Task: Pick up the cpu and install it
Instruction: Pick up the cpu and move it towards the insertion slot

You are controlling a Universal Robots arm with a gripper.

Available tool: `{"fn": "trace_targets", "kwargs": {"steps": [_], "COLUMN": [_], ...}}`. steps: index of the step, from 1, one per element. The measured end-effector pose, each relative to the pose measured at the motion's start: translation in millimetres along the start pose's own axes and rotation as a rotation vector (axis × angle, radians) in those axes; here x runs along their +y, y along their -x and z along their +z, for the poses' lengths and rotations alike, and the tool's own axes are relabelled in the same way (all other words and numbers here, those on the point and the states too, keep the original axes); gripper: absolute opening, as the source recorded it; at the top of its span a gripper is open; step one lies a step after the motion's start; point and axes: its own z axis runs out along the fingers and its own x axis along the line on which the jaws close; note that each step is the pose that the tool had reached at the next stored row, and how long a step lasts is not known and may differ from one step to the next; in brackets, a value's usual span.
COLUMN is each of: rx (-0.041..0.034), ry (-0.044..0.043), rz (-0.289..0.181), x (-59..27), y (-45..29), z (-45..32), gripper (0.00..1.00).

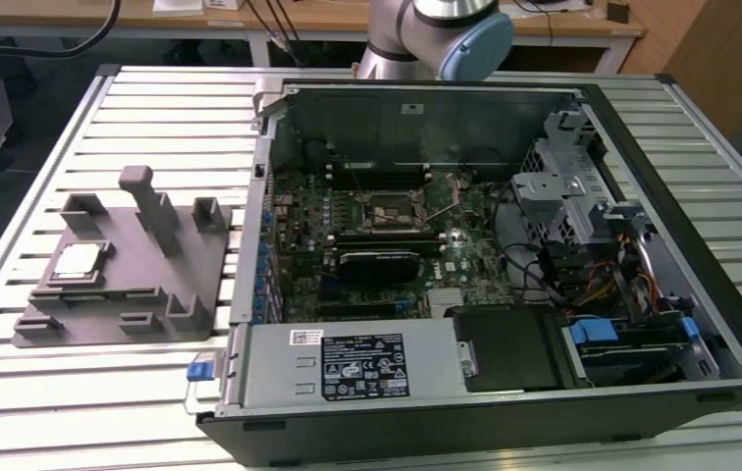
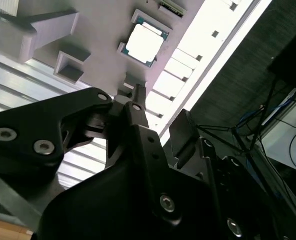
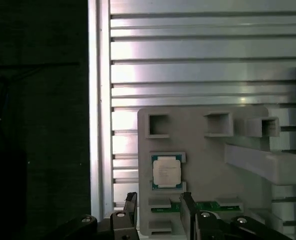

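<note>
1. Over at the exterior view's left, the cpu (image 1: 79, 260) lies flat on the grey fixture (image 1: 129, 304), not yet picked up.
2. The gripper (image 3: 159, 202) in the first wrist view faces it, apart from it, fingers spread and empty.
3. Mid-frame, the motherboard socket (image 1: 385, 209) looks vacant, so both pick and install remain.

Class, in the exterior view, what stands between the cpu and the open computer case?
Upright posts of the grey fixture stand between the cpu and the computer case, on the slatted table; the exterior view shows it.
</note>
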Motion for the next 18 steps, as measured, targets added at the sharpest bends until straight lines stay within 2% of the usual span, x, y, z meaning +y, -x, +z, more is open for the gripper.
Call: {"fn": "trace_targets", "kwargs": {"steps": [1, 18], "rx": [0.0000, 0.0018], "ry": [0.0001, 0.0003], "rz": [-0.005, -0.049], "x": [-0.1, -0.6], "y": [0.0, 0.0], "z": [1.0, 11.7], "gripper": [0.47, 0.47]}}
